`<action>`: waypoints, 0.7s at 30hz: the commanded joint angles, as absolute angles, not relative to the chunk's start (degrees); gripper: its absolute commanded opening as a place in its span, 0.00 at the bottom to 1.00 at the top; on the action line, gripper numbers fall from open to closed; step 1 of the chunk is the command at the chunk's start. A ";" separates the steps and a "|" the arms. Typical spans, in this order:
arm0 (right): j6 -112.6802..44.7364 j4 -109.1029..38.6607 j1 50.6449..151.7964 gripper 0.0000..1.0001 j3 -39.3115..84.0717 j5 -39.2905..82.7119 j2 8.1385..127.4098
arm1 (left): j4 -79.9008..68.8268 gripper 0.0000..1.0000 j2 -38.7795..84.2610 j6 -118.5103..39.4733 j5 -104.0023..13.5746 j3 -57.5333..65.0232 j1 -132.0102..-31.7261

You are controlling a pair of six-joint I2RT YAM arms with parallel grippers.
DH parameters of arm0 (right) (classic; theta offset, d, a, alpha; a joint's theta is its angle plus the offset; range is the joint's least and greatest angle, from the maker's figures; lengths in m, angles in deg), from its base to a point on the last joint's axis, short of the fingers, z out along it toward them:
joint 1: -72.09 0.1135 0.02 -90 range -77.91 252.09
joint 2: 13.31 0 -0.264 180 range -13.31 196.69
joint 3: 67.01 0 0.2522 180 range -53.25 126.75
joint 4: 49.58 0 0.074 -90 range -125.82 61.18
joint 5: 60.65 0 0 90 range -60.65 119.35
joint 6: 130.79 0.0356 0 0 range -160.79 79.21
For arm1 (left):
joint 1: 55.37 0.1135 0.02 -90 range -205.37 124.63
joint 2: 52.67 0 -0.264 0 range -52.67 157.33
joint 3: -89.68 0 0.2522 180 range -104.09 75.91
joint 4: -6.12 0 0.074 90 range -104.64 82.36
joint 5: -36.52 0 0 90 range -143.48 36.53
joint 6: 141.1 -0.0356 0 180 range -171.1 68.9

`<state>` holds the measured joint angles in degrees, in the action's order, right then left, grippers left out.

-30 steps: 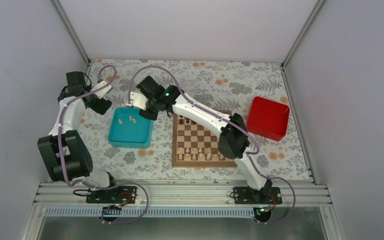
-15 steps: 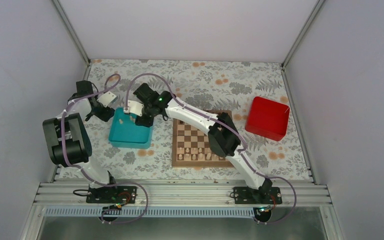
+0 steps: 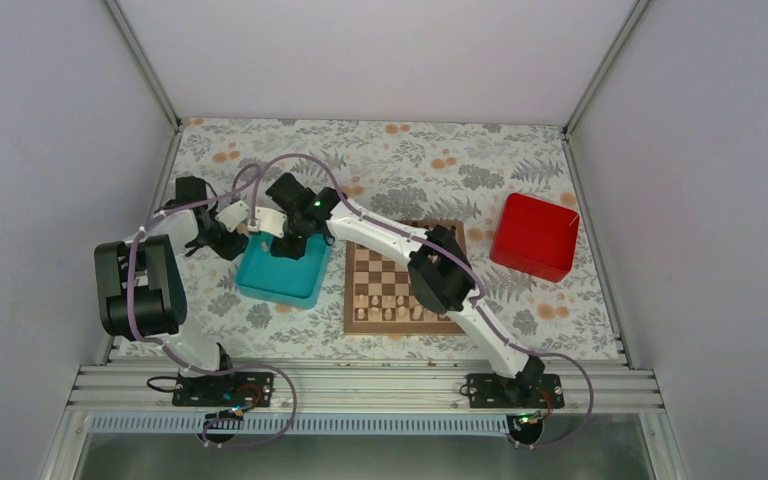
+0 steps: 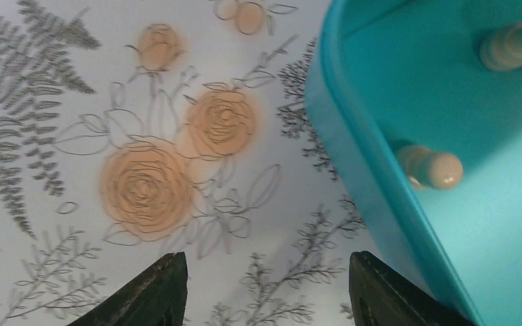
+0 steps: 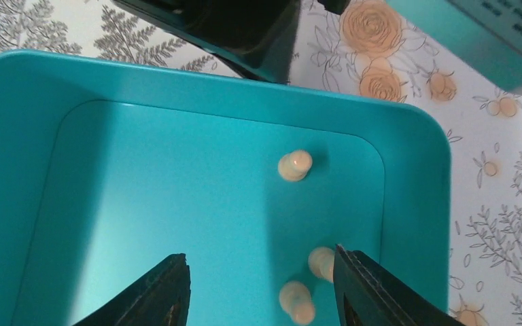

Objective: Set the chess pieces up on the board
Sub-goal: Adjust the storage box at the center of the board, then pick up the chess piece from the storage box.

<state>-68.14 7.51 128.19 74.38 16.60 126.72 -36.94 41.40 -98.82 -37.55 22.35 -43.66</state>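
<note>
left hand parted, holding nothing, right hand parted, holding nothing, both pointing downward

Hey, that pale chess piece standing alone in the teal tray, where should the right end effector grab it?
Pinch the lone pale piece around its rounded head, straight down from above. It looks upright, with bare teal tray floor around it and the other two pieces apart.
</note>
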 commanded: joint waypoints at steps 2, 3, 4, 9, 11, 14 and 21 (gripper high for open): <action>-67.48 9.08 127.47 0.55 75.78 19.11 129.63 | -37.08 0.59 38.34 -99.50 -36.58 24.67 -44.21; -67.36 9.15 127.47 0.56 75.32 19.61 129.49 | -37.23 0.59 38.10 -99.52 -36.60 24.87 -44.25; -67.27 9.18 127.39 0.56 74.36 20.31 129.24 | -37.44 0.59 37.81 -99.53 -36.46 25.05 -44.21; -66.52 8.51 126.89 0.57 71.22 23.85 127.82 | -38.19 0.59 36.49 -99.54 -35.77 25.46 -44.25; -66.20 8.48 126.65 0.57 70.20 25.02 127.24 | -38.39 0.59 36.37 -99.53 -35.64 25.57 -44.29; -65.88 8.29 126.35 0.57 69.21 25.61 126.58 | -38.40 0.59 36.11 -99.60 -35.55 25.89 -44.27; -65.74 8.49 125.97 0.55 70.91 24.49 128.34 | -38.96 0.59 35.63 -99.84 -34.70 26.11 -44.47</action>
